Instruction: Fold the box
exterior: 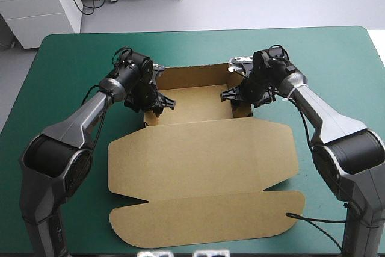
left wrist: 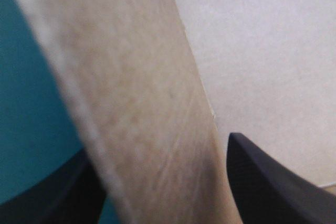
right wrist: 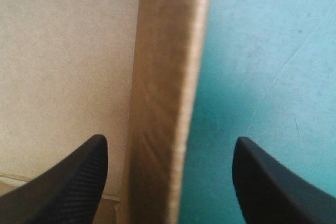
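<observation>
**Object.** The brown board box (exterior: 201,148) lies about the middle of the teal-green table (exterior: 72,52). Its far part stands as an open tray (exterior: 198,105) with walls raised on three sides. The lid panel (exterior: 204,167) lies flat on the robot's side of the tray.

**Left tool** (exterior: 157,104). It is stationed at the tray's left wall (left wrist: 147,103). Its black fingers stand wide apart with the wall rising between them, one finger inside the tray and the other outside it. Whether either finger touches the board cannot be told.

**Right tool** (exterior: 236,94). It is stationed at the tray's right wall (right wrist: 165,77). It is likewise spread wide, one finger over the tray floor and one outside the tray, with a gap showing on each side of the wall. It holds nothing.

**Governing relation.** Each side wall has its long axis running from the tray's far wall toward the lid panel. Each tool sits square across that axis, with the wall directly between its fingers. The left arm is the nearer to the left wall, and the right arm to the right.

**Assessment.** The step in hand appears to be setting or tucking the tray's side walls. A simple narrowing of either tool would pinch its wall without further approach. The lid panel is not yet raised.
</observation>
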Controlling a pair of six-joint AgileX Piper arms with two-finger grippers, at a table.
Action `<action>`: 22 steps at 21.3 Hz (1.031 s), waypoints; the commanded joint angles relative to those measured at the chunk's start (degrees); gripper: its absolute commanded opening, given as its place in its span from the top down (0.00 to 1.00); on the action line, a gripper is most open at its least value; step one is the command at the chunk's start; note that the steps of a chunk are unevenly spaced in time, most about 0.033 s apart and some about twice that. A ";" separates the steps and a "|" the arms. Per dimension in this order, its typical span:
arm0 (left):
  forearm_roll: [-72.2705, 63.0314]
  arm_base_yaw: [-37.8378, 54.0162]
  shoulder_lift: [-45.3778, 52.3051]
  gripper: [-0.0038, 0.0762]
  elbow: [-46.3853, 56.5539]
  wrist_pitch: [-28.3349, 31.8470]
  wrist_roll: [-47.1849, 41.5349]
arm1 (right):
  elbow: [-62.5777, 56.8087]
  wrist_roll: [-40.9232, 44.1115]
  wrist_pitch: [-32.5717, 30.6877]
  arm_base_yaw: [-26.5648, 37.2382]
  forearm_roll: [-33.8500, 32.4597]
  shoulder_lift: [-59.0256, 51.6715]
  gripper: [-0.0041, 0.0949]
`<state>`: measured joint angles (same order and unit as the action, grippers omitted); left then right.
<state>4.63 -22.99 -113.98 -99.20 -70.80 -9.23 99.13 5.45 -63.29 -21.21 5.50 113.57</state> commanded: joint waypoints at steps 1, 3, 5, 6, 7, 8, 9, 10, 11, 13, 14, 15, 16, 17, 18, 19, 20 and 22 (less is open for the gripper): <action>-0.39 -0.32 3.10 0.37 -6.93 -2.96 -0.31 | 3.08 -0.36 1.92 0.46 0.77 -3.10 0.32; -0.39 -0.32 3.10 0.37 -11.35 -2.96 -0.31 | 7.87 -0.24 1.06 0.46 -0.10 -3.10 0.32; -0.39 -0.32 3.24 0.37 -14.86 -2.96 -0.31 | 13.57 0.06 -1.60 0.46 -0.94 -3.10 0.32; -0.39 -0.32 3.49 0.37 -15.80 -2.96 -0.31 | 15.66 0.06 -2.69 0.46 -1.48 -3.10 0.32; 0.01 -0.32 4.07 0.37 -17.57 -2.96 -0.31 | 19.43 0.67 -5.11 0.46 -2.92 -3.10 0.32; 1.34 -0.32 4.92 0.37 -19.08 -3.07 -0.31 | 23.69 0.68 -7.67 0.46 -4.30 -3.10 0.32; 2.39 -0.32 5.56 0.37 -19.93 -3.07 -0.31 | 25.61 0.68 -8.23 0.46 -5.09 -3.10 0.32; 3.59 -0.32 6.88 0.37 -21.21 -3.07 -0.31 | 28.25 0.84 -8.23 0.46 -4.99 -3.52 0.32; 4.06 -0.32 7.81 0.38 -21.60 -3.07 -0.31 | 29.35 1.42 -8.23 0.46 -4.89 -4.02 0.32; 5.53 -0.32 10.53 0.42 -21.75 -3.07 -0.31 | 30.53 2.22 -8.23 0.46 -4.72 -5.19 0.32; 5.10 -0.32 12.51 0.46 -21.75 -3.07 -0.74 | 30.53 2.22 -8.23 0.46 -4.72 -5.78 0.32; 4.54 -0.32 13.57 0.48 -21.75 -3.07 -1.00 | 30.53 2.22 -8.23 0.46 -4.60 -6.00 0.32; 4.43 -0.32 15.37 0.52 -21.75 -3.07 -2.42 | 30.29 2.32 -8.23 0.46 -3.48 -6.36 0.32; 4.43 -0.32 16.21 0.53 -21.75 -3.07 -3.67 | 30.31 2.32 -8.23 0.46 -2.89 -6.49 0.32; 4.43 -0.32 17.29 0.55 -21.75 -3.07 -4.46 | 30.31 2.32 -8.23 0.46 -2.28 -6.49 0.32; 4.43 -0.32 18.43 0.57 -21.54 -3.07 -4.95 | 30.31 2.32 -8.23 0.46 -1.97 -6.49 0.32; 4.43 -0.32 19.64 0.60 -21.38 -3.07 -4.95 | 30.31 2.32 -8.23 0.46 -2.00 -6.49 0.32; 4.33 -0.32 22.14 0.67 -20.89 -3.07 -4.95 | 30.27 2.32 -8.23 0.46 -2.00 -6.49 0.32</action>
<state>8.96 -23.05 -97.75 -119.09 -71.58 -13.15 127.80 7.79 -71.75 -21.14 3.27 110.76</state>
